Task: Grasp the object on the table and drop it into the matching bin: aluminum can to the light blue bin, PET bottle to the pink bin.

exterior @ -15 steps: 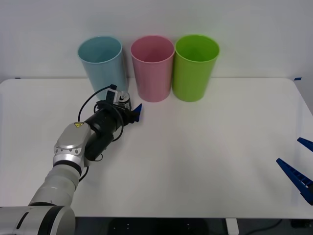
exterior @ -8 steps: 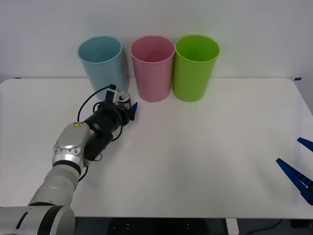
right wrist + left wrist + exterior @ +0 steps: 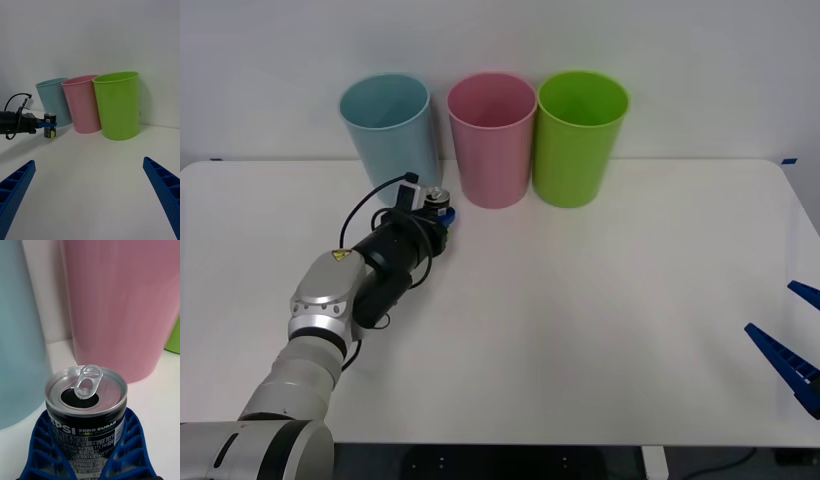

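The left claw (image 3: pixel 442 222) was closed on the can (image 3: pixel 438 205), its blue ribbed fingers (image 3: pixel 43 444) wrapped against both sides of the can body below the rim. The can stood upright on the white worktop (image 3: pixel 600 330), just in front of the gap between the light blue bin (image 3: pixel 388 130) and the pink bin (image 3: pixel 492 135). Judging by this arrangement, the side grip around the middle of the body kept the open top level and left the can free to be lifted above a bin rim. A green bin (image 3: pixel 581 135) stood beside the pink bin, farther from the can.

The can label read "PEPSI ZERO SUGAR" in white, with "LIME" beneath it. Smaller print lower down was too fine to read reliably. The pull tab was raised over an opened mouth.

The right claw (image 3: pixel 90 195) was spread wide and was parked above the right edge of the worktop, well apart from the bins.
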### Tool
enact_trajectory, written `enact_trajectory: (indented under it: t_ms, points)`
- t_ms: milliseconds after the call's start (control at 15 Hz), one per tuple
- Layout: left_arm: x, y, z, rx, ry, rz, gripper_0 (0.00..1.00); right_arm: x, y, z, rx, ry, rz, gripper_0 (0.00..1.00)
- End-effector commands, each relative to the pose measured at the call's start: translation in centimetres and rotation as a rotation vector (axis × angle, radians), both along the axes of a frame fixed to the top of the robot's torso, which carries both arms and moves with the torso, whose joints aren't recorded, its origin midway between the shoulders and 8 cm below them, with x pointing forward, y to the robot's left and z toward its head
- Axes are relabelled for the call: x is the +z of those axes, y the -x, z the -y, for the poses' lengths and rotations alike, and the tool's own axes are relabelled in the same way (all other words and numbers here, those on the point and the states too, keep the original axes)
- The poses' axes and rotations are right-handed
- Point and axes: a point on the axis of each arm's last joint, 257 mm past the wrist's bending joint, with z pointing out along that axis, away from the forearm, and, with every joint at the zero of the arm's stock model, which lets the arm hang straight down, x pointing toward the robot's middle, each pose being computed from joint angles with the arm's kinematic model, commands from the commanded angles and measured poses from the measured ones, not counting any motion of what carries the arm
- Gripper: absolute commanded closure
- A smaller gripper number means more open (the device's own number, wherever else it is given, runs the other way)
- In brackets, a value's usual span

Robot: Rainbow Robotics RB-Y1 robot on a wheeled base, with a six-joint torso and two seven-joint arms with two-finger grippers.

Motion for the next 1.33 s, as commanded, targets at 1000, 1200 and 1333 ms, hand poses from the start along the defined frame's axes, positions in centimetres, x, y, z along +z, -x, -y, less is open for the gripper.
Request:
enact_trajectory:
  t_ms: [1000, 1200, 1333]
  points:
    - [3.5, 1.5, -8.0, -0.01, 0.154, 0.06, 1.0, 0.0, 0.0, 0.0, 0.0, 0.0, 0.0, 0.0]
    - [4.5, 2.2, -10.0, -0.02, 0.166, 0.071, 1.0, 0.0, 0.0, 0.0, 0.0, 0.0, 0.0, 0.0]
    - [5.4, 2.8, -10.8, -0.036, 0.191, 0.081, 1.0, 0.0, 0.0, 0.0, 0.0, 0.0, 0.0, 0.0]
